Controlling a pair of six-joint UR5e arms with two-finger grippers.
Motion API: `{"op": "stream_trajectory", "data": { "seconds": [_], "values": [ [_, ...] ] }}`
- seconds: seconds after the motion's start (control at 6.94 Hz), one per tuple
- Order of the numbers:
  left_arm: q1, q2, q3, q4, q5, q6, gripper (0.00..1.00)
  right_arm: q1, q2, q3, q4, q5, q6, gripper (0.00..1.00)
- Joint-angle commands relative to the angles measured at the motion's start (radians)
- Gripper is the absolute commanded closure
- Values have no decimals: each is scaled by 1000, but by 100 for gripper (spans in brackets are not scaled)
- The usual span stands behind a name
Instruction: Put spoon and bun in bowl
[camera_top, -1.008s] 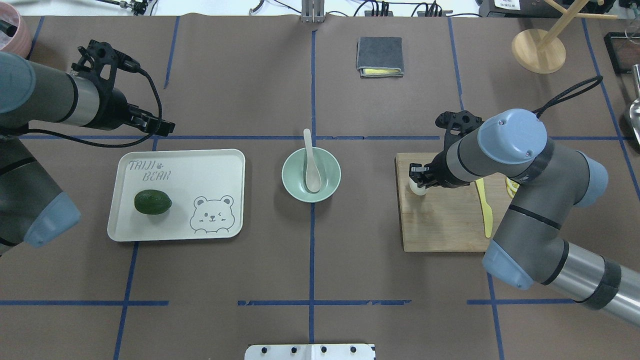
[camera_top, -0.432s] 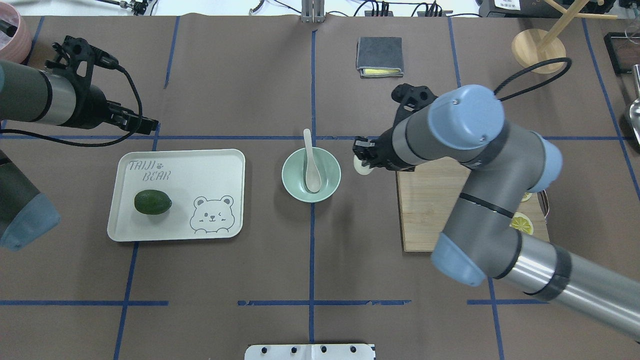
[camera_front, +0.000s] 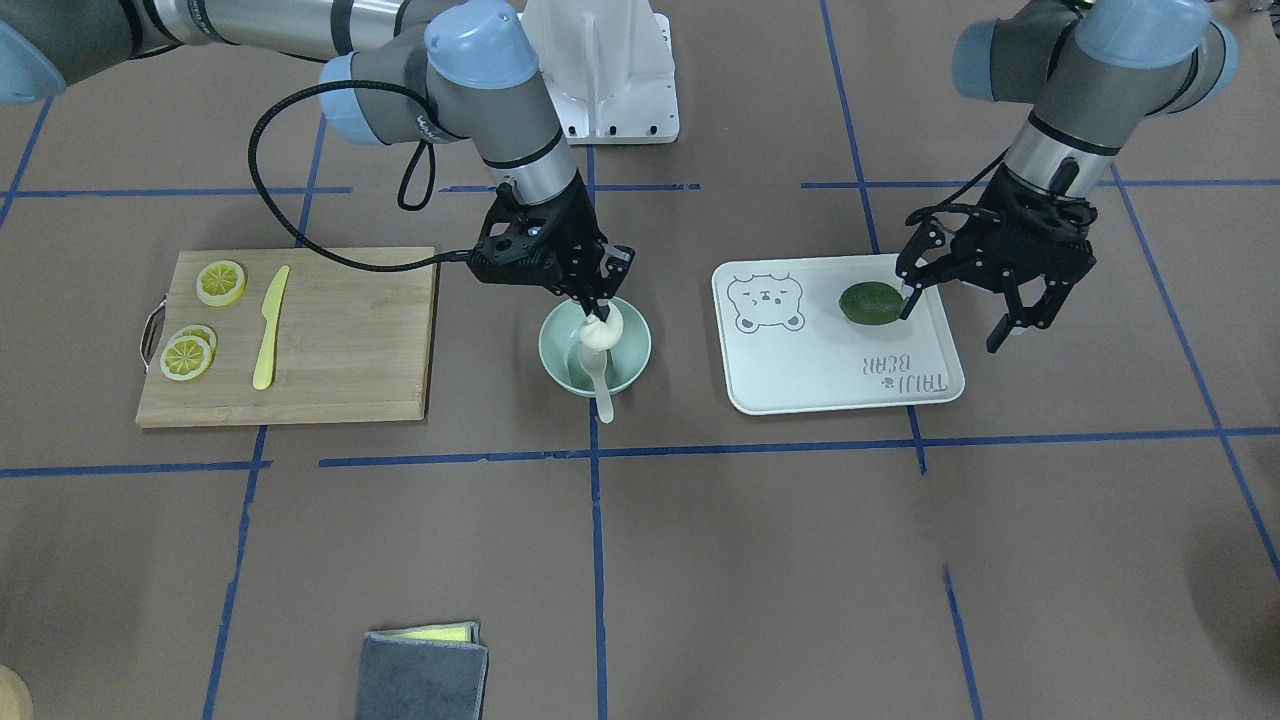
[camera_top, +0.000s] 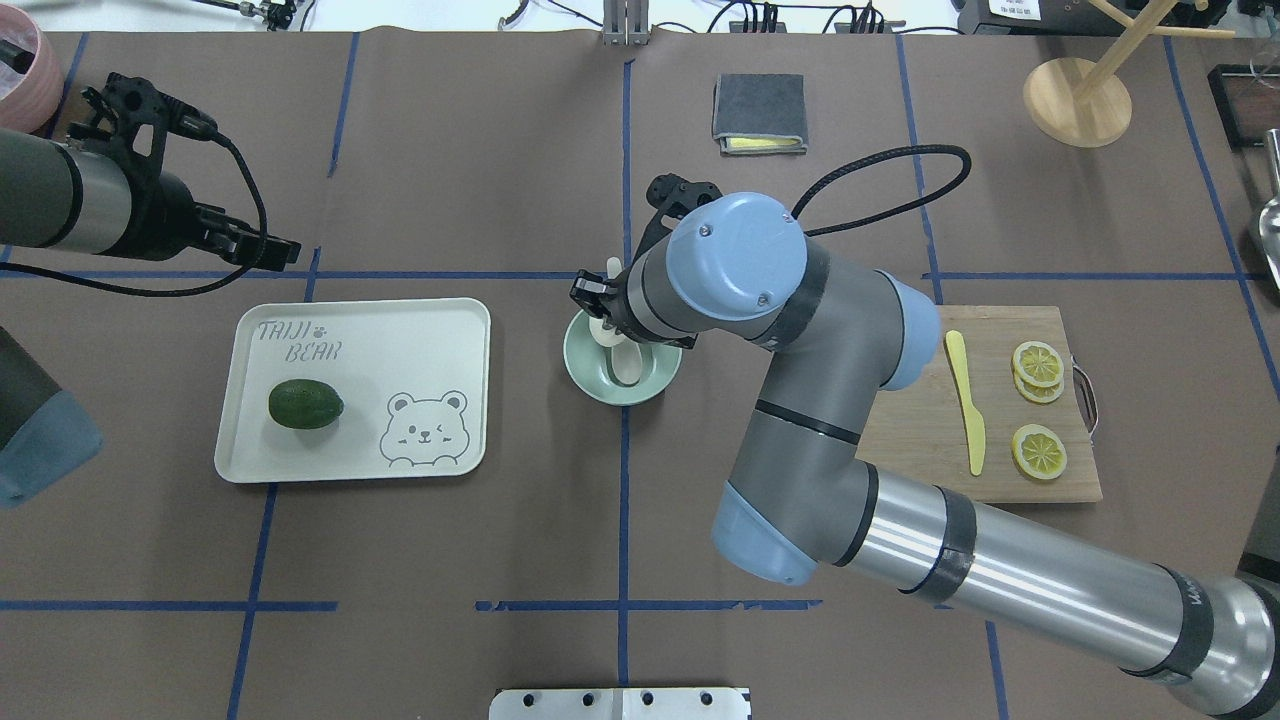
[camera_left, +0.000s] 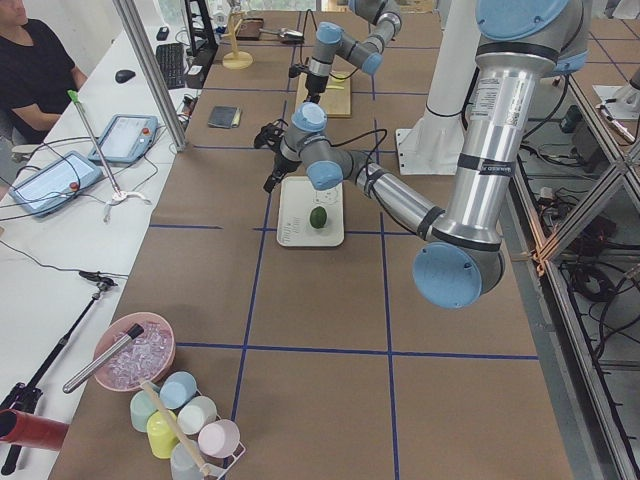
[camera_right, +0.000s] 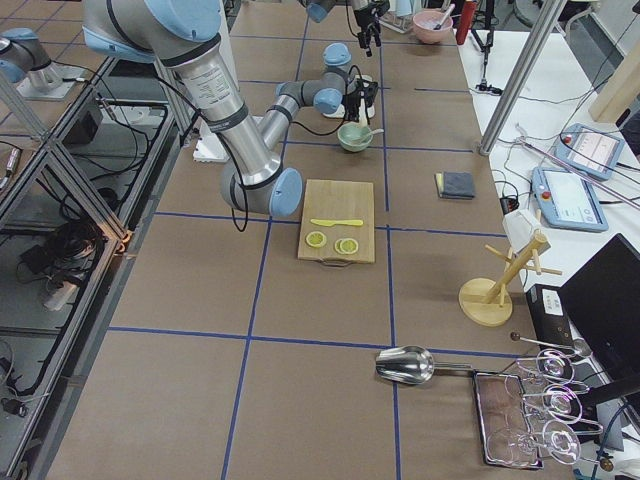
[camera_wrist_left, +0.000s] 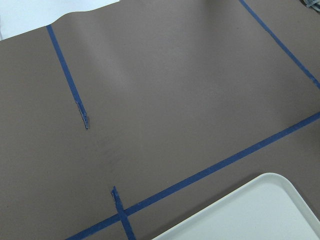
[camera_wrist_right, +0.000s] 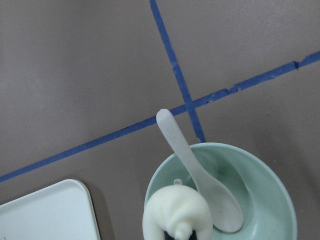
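Note:
The mint-green bowl (camera_top: 590, 377) stands at the table's middle; it also shows in the front view (camera_front: 553, 362) and the right wrist view (camera_wrist_right: 272, 200). The pale spoon (camera_top: 627, 366) lies in it, scoop down in the bowl (camera_wrist_right: 220, 205) and handle over the rim (camera_front: 604, 397). My right gripper (camera_top: 601, 322) is shut on the white bun (camera_front: 601, 331) and holds it over the bowl, beside the spoon (camera_wrist_right: 172, 215). My left gripper (camera_front: 955, 318) is open and empty, above the tray's far edge (camera_top: 283, 250).
A white bear-print tray (camera_top: 400, 340) with a dark green avocado (camera_top: 305, 404) lies left of the bowl. A wooden cutting board (camera_top: 920, 450) with a yellow knife (camera_top: 966, 400) and lemon slices (camera_top: 1037, 362) lies to the right. A folded grey cloth (camera_top: 759, 112) lies at the far side.
My right gripper has carried the bun left from the cutting board to over the bowl. My left arm has drawn back a little to the left.

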Motion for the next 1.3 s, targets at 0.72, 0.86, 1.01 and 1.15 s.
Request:
{"op": "stream_trajectory", "data": {
  "seconds": [0.72,0.86,1.01,1.15],
  "values": [
    [0,0,0,0,4,-8,1,0,-48,25,-11,3,28,0],
    [0,28,0,0,-2,-2,1,32,-130,102,-11,22,16,0],
    [-5,71,-3,-14,-7,19,1,111,-251,194,-11,136,-21,0],
    [-41,109,-2,-15,-10,112,1,204,-343,258,-12,245,-90,0]
  ]
}}
